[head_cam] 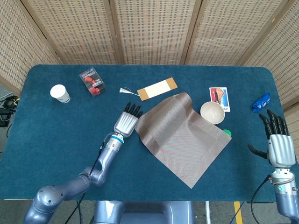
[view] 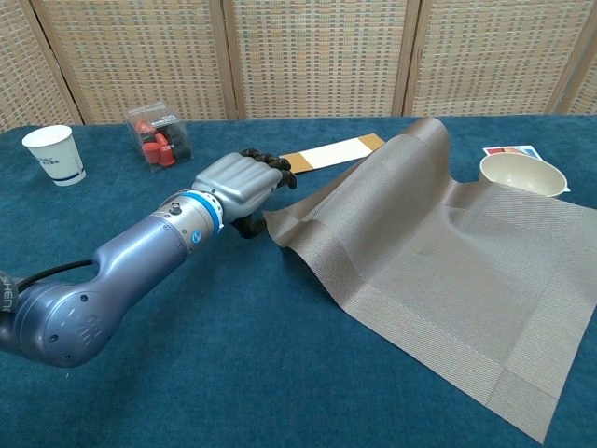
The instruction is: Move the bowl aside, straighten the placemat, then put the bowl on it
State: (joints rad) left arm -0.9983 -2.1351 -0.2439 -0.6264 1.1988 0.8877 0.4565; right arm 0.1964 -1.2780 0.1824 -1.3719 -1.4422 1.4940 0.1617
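Head view is showing the placemat [head_cam: 182, 135] lying askew on the blue table [head_cam: 56, 140], one corner pointing toward the near edge and its far corner humping up off the cloth. The left hand [head_cam: 126, 122] is sitting at the mat's left corner, fingers reaching out beside the edge; in the chest view the same left hand [view: 241, 183] is looking still open beside that corner, with the mat [view: 438, 271] buckling beside it, so I am judging it as pushing against the fabric, not yet gripping it (the thumb is hidden underneath, so this is not fully plain). The right hand [head_cam: 279, 144] is hanging well apart at the table's right edge, fingers spread and holding nothing.

The bowl [head_cam: 212, 112] is standing upright just beside the mat's right edge, near a printed card [head_cam: 218, 98]; whether it is touching the mat I cannot tell.

The mat is behaving as a light, floppy woven sheet: it is folding rather than sliding flat, so pulling from a corner and keeping it low should be smoothing it best. The bowl is looking rigid and light, easiest to take by its rim.
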